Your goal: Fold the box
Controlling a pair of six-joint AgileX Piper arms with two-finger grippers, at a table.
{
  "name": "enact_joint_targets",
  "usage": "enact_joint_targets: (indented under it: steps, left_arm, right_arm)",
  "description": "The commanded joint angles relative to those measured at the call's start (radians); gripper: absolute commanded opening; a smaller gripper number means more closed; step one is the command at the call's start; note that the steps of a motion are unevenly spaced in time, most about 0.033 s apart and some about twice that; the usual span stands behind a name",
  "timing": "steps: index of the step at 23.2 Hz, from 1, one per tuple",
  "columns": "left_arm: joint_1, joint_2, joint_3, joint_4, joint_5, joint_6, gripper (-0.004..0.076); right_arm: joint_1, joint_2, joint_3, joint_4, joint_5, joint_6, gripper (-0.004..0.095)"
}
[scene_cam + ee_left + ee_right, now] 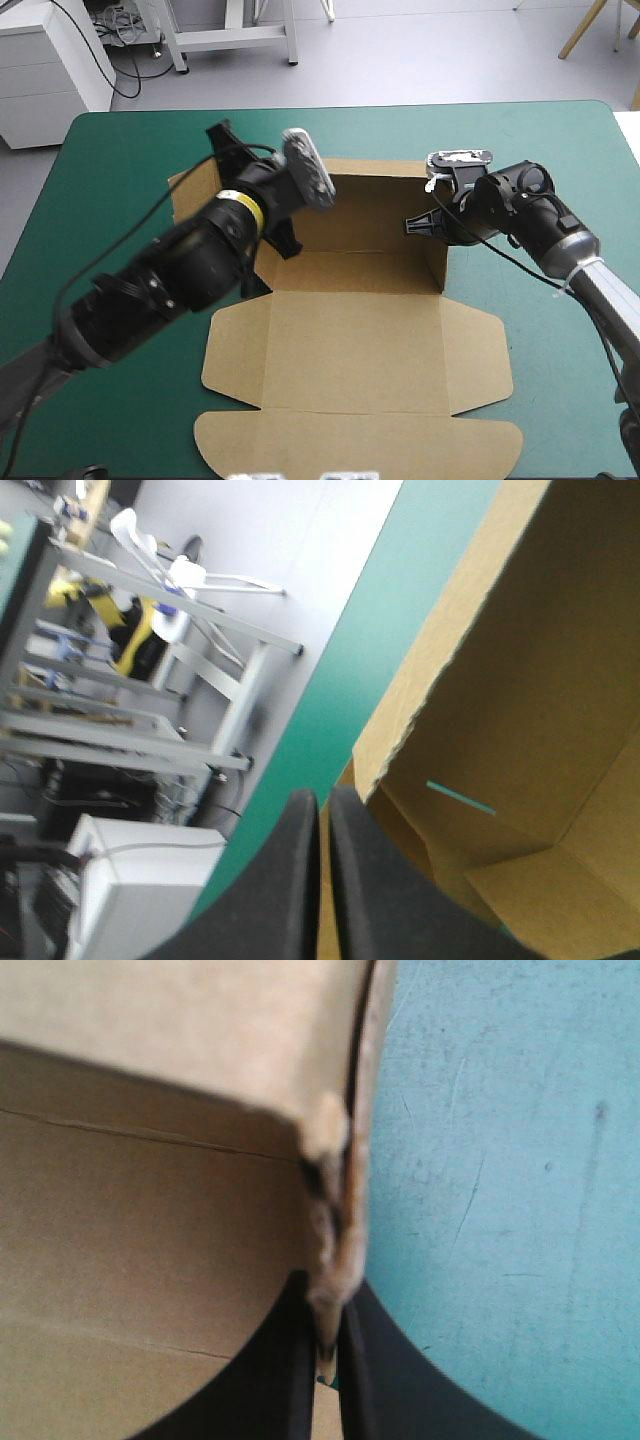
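One brown box of cut corrugated board, partly raised, is laid at the middle of the teal-green covered table. Two side walls and the far wall are raised around the tray floor. The broad lid panel, with its rounded front flap, is left flat toward the robot.

Right side wall: pinched at its upper edge by the right tool, the black fingers all but closed with the board edge between them.

Left side wall: not clamped by the left tool, a strip of board being seen beyond its near-closed fingers.

The right wall is judged to be held up so that the tray shape is fixed while flaps are tucked.

Long axis: run from the table's far edge toward its near edge, tray end pointed away from the robot, lid end toward it. The box's sides are set roughly square to the table's edges.
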Motion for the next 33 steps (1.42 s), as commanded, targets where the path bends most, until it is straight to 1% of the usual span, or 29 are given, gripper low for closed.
enact_joint_targets:
  steps: [1, 4, 5, 6, 7, 12, 14, 16, 17, 19, 21, 22, 25, 27, 30, 31, 33]
  left_arm:
    - [0.149, -0.046, -0.147, -0.199, 0.021, 0.085, 0.0015]
    - [0.332, -0.053, -0.197, -0.357, 0.028, 0.101, 0.0015]
    - [0.451, -0.060, -0.205, -0.467, 0.033, 0.103, 0.0015]
    - [0.518, -0.063, -0.205, -0.518, 0.033, 0.106, 0.0015]
    - [0.640, -0.069, -0.205, -0.607, 0.033, 0.123, 0.0015]
    - [0.981, -0.079, -0.196, -0.934, 0.033, 0.180, 0.0015]
    - [1.102, -0.083, -0.173, -1.070, 0.028, 0.240, 0.0015]
    - [1.226, -0.084, -0.141, -1.168, 0.030, 0.253, 0.0015]
    - [1.362, -0.084, -0.085, -1.278, 0.026, 0.258, 0.0015]
    - [1.478, -0.084, -0.013, -1.374, 0.014, 0.261, 0.0015]
    - [1.550, -0.084, 0.059, -1.465, -0.013, 0.261, 0.0015]
    - [1.594, -0.084, 0.132, -1.538, -0.046, 0.261, 0.0015]
    - [1.604, -0.084, 0.242, -1.564, -0.121, 0.261, 0.0014]
    - [1.604, -0.084, 0.279, -1.564, -0.160, 0.244, 0.0013]
    - [1.604, -0.084, 0.285, -1.561, -0.187, 0.192, 0.0013]
    - [1.604, -0.084, 0.285, -1.561, -0.189, 0.192, 0.0013]
    - [1.604, -0.084, 0.285, -1.558, -0.191, 0.192, 0.0013]
  right_arm:
    - [-0.008, -0.005, -0.053, -0.001, -0.021, -0.016, -0.0019]
    - [-0.017, 0.016, -0.069, 0.007, -0.016, -0.025, -0.0019]
    - [-0.032, 0.027, -0.080, 0.009, 0.005, -0.025, -0.0019]
    - [-0.039, 0.037, -0.088, 0.012, 0.016, -0.026, -0.0019]
    - [-0.059, 0.056, -0.108, 0.021, 0.057, -0.042, -0.0019]
    - [-0.100, 0.103, -0.167, 0.054, 0.122, -0.108, -0.0019]
    - [-0.110, 0.118, -0.194, 0.054, 0.137, -0.120, -0.0019]
    - [-0.120, 0.145, -0.230, 0.054, 0.167, -0.136, -0.0019]
    - [-0.126, 0.172, -0.272, 0.052, 0.197, -0.145, -0.0019]
    - [-0.126, 0.194, -0.306, 0.052, 0.212, -0.153, -0.0019]
    - [-0.126, 0.221, -0.350, 0.052, 0.222, -0.159, -0.0019]
    - [-0.126, 0.252, -0.395, 0.052, 0.230, -0.172, -0.0019]
    - [-0.126, 0.322, -0.489, 0.050, 0.230, -0.185, -0.0019]
    - [-0.126, 0.377, -0.539, 0.050, 0.230, -0.197, -0.0019]
    - [-0.126, 0.437, -0.588, 0.050, 0.230, -0.199, -0.0015]
    - [-0.126, 0.456, -0.605, 0.050, 0.230, -0.199, -0.0002]
    - [-0.126, 0.483, -0.635, 0.055, 0.226, -0.199, 0.0064]
